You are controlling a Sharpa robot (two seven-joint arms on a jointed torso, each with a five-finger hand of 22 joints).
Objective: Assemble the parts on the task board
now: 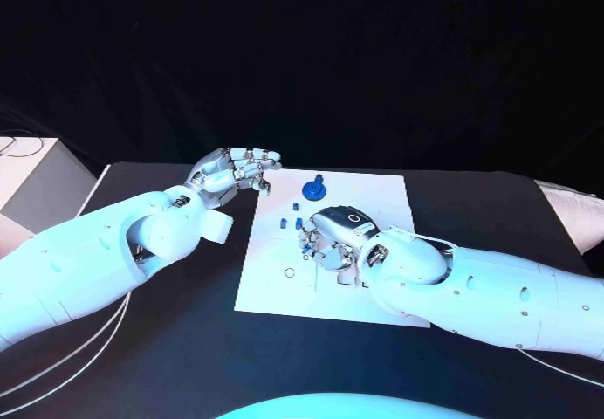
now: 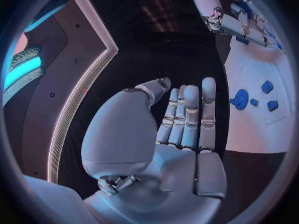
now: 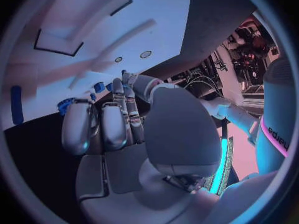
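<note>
With the right hand (image 1: 333,237) lowered over the task board (image 1: 378,196) centre, grasp unclear, and the left hand (image 1: 234,170) empty, fingers straight, at ten o'clock, fitting the blue parts (image 1: 315,187) at twelve comes next.

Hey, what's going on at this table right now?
A two-armed robot is assembling small blue parts on a white task board. Its right hand is down over the board's middle among the parts; whether it holds one is unclear. Its left hand hovers empty, fingers straight, beside the board's far left corner. A round blue piece stands nearby.
</note>
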